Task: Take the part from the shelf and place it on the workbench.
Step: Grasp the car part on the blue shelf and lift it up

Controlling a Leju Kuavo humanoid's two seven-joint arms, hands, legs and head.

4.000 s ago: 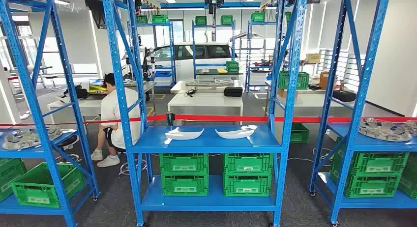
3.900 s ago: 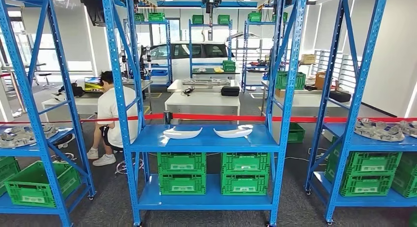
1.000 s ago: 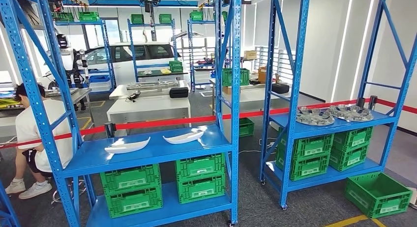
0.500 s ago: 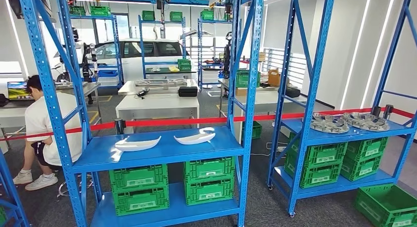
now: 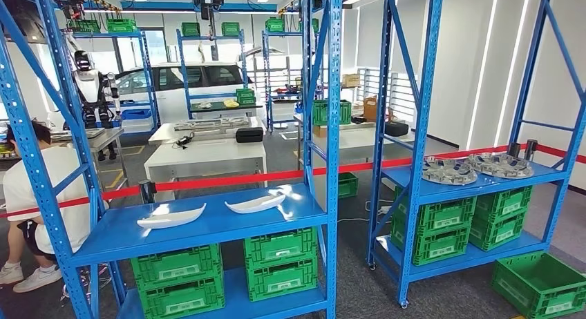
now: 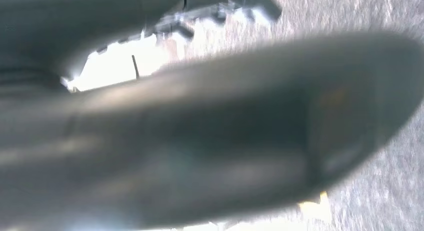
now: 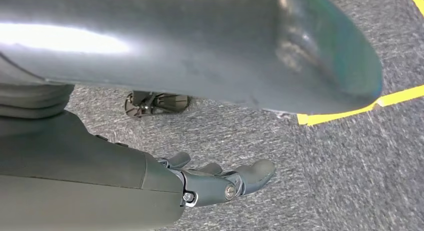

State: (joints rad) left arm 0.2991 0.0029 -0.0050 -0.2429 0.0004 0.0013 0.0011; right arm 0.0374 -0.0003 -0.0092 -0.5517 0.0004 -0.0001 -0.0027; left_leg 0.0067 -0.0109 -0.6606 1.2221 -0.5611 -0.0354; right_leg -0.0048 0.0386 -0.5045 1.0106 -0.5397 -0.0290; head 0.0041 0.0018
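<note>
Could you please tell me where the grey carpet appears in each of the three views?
Head view: the grey carpet lies along the bottom, under and between the blue shelves.
Left wrist view: the carpet is blurred at the upper right corner and down the right edge.
Right wrist view: the carpet lies behind the right hand.
Shared landmark: yellow tape on the carpet, in both wrist views.

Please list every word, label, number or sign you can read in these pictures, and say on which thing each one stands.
No text can be read.
White labels on the green crates of the blue shelf: too small and blurred to read.
Label on the green crate on the floor: also unreadable.
Both wrist views: no writing.
</note>
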